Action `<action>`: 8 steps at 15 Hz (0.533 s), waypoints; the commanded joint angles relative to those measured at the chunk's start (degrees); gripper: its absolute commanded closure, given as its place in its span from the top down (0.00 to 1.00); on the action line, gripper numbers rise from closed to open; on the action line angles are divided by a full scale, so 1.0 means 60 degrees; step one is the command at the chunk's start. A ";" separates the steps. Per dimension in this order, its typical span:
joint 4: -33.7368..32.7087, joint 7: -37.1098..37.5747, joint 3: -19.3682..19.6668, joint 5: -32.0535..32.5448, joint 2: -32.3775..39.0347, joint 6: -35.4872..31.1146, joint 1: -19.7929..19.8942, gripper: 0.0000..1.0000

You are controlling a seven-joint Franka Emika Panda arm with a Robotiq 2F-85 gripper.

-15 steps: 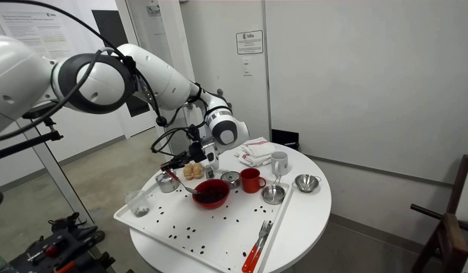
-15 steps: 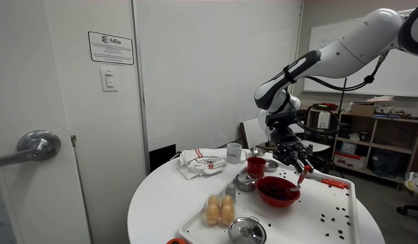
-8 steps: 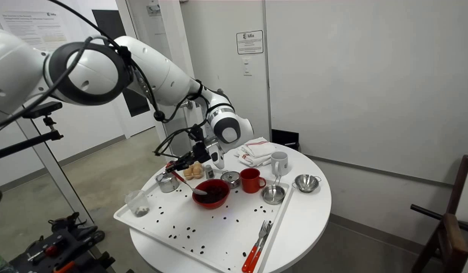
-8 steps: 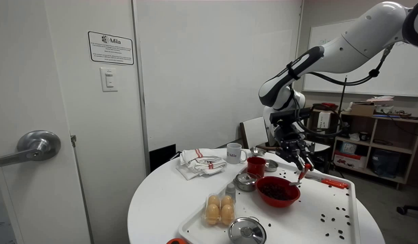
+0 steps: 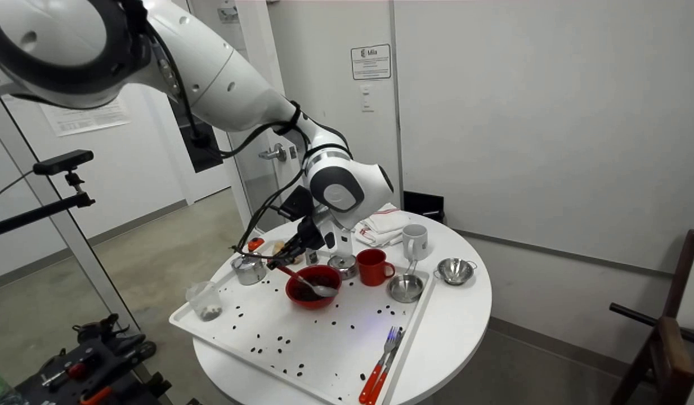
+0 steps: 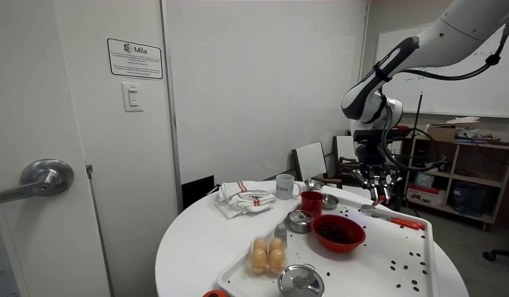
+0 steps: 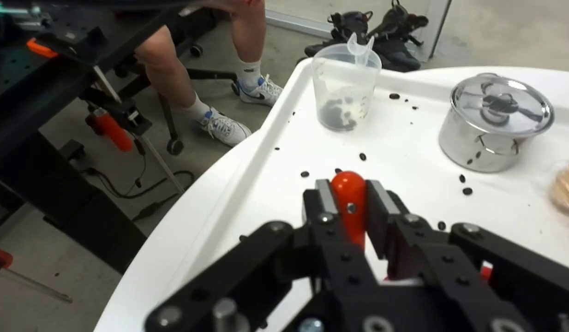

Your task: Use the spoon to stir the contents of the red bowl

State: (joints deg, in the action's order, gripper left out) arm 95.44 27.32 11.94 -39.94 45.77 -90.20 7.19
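You've got the spoon (image 5: 317, 288) clamped in the gripper (image 7: 351, 197), head angled toward the tray (image 5: 321, 351) edge by the fork (image 5: 376, 371); red bowl (image 6: 336, 247) sits lower, off to one side tho.

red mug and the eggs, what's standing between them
A small grey shaker, nearer the eggs, and a small lidded metal pot, nearer the red mug. This shows in both exterior views.

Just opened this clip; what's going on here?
A robot arm has its pincer closed on a red-handled spoon. The spoon is held clear of the red bowl, so it isn't stirring at this instant. The bowl, with dark bean-like bits in it, stands on a white tray; similar bits lie scattered there.
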 commanded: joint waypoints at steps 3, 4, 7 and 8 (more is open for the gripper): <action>0.2577 0.0083 -0.0017 -0.0644 -0.1296 -0.3074 -0.0156 0.08; 0.2666 0.0207 -0.0085 -0.0764 -0.1207 -0.3372 -0.0152 0.08; 0.2925 0.0476 -0.0259 -0.1210 -0.0963 -0.4168 -0.0159 0.08; 0.2999 0.0561 -0.0315 -0.1404 -0.0891 -0.4422 -0.0172 0.08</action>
State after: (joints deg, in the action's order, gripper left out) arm 110.92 28.64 10.94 -45.31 40.58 -112.06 6.61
